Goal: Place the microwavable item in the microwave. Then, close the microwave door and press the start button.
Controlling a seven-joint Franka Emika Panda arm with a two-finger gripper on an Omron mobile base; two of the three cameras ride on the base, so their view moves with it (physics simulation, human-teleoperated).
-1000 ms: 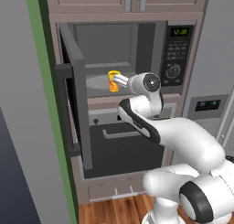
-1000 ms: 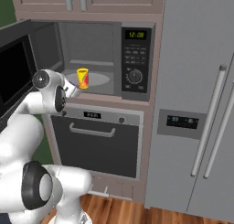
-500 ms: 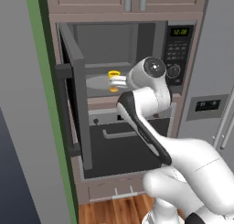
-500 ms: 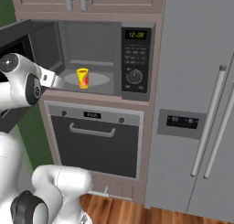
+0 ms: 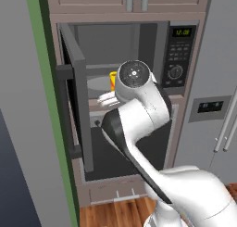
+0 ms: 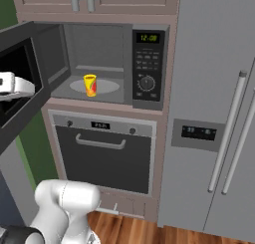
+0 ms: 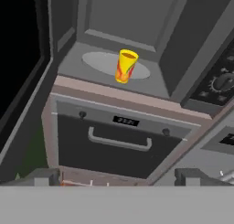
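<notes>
Nearest you, the gripper (image 7: 116, 175) had its two finger tips spread wide with nothing between them, drawn back outside the microwave and looking in at an angle from the open front. You had one arm and one gripper to work with. Just beyond and to the left, the microwave door (image 6: 22, 76) stood swung fully open on its left hinge; it was one broad, rigid panel, and I judged it would swing freely if you pushed flat against its outer face near the free edge rather than pinching it. Below the opening sat one oven (image 6: 102, 156) with a single bar handle, not part of the job. Farther in, the one yellow cup (image 7: 125, 66) stood upright on the round turntable (image 7: 98, 62) inside the microwave (image 6: 94, 91), so the placing looked finished. The cup looked light and thin-walled, easily tipped, and best left alone. Farthest to the right was one control panel (image 6: 148, 63) with one dial and green digits; I could not make out which key was start.
</notes>
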